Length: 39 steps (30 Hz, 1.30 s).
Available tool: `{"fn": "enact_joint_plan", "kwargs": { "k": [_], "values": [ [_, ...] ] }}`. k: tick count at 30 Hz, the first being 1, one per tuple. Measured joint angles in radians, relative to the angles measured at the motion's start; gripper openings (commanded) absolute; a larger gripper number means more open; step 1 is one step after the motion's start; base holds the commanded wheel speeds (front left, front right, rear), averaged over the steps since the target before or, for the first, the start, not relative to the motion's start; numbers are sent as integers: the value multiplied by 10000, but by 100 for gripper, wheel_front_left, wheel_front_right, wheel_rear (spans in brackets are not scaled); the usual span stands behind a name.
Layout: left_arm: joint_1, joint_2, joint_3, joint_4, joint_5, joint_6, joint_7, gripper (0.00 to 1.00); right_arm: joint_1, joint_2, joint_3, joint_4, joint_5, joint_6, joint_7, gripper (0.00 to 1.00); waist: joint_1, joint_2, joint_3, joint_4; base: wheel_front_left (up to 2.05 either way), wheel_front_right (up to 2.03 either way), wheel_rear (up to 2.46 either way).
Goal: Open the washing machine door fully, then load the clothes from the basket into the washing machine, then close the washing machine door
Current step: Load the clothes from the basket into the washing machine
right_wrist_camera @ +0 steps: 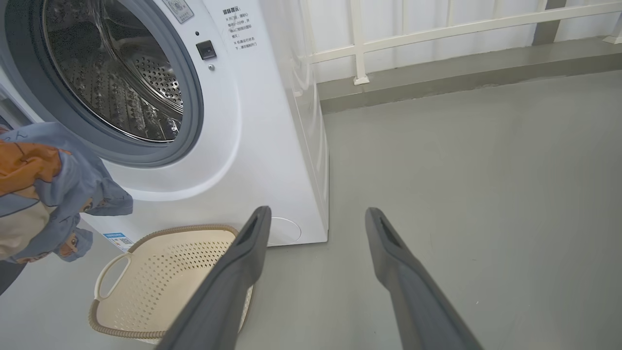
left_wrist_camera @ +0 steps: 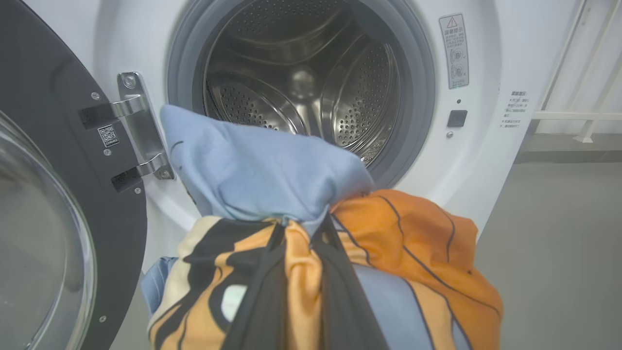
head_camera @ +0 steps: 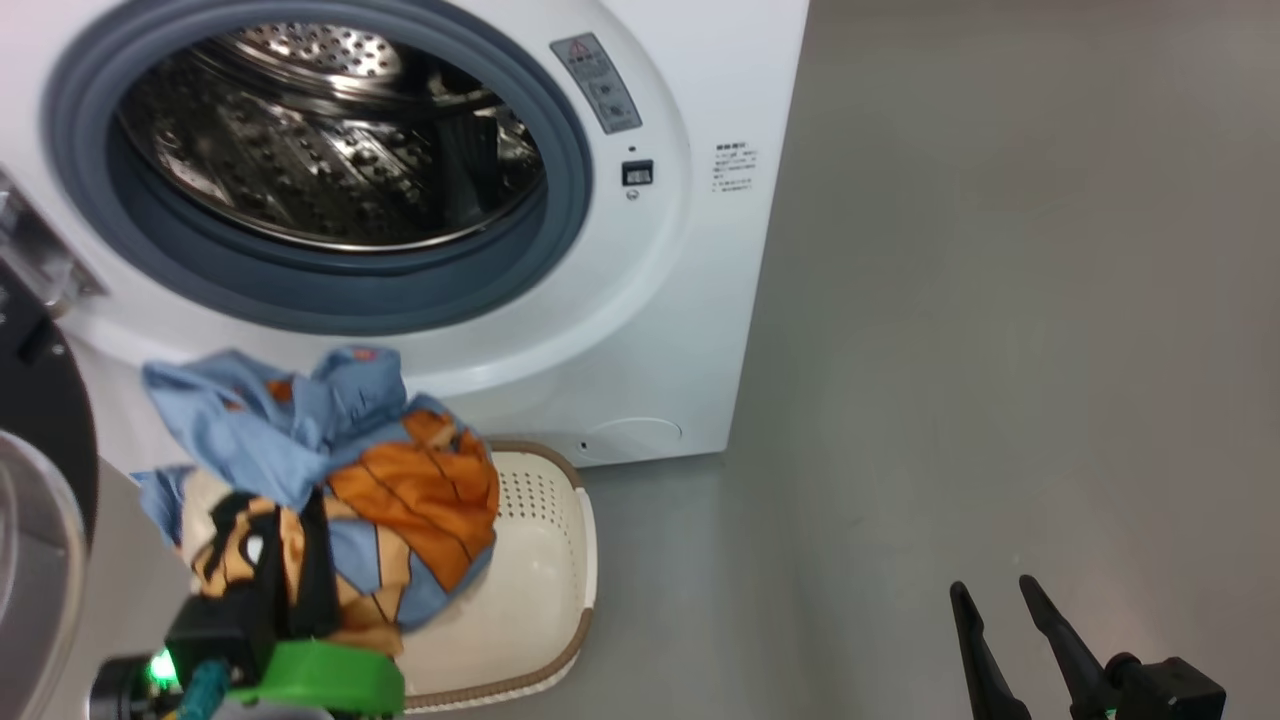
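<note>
Your left gripper (left_wrist_camera: pixel 305 224) clamps the clothes (left_wrist_camera: pixel 262 165) above the basket (right_wrist_camera: pixel 160 272), ready for the washer (left_wrist_camera: pixel 486 160); right gripper (right_wrist_camera: pixel 317 214) hangs open.

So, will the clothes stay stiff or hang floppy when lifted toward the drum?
Probably floppy: the clothes sag in folds on both sides of the fingers. Likely light, since one pinch holds the whole bundle above the basket. Hanging ends may catch on the grey ring when going in.

The grey floor (head_camera: pixel 1000 350) bears the washing machine (head_camera: pixel 680 330) and, just beside, the basket (head_camera: pixel 540 500).
</note>
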Motion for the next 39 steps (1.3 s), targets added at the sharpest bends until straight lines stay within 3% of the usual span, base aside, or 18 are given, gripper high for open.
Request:
{"fn": "enact_joint_plan", "kwargs": {
  "k": [20,39],
  "values": [
    [-5251,681,846,2197,779,29,-19,0,-1686,-77,907,222,669,0,0,100,0,0,2406,-1033,0,0,0],
    [-9399,1638,671,5273,1519,-75,-29,0,-2203,-349,1705,485,1235,0,0,100,0,0,3985,-1979,0,0,0]
  ]
}}
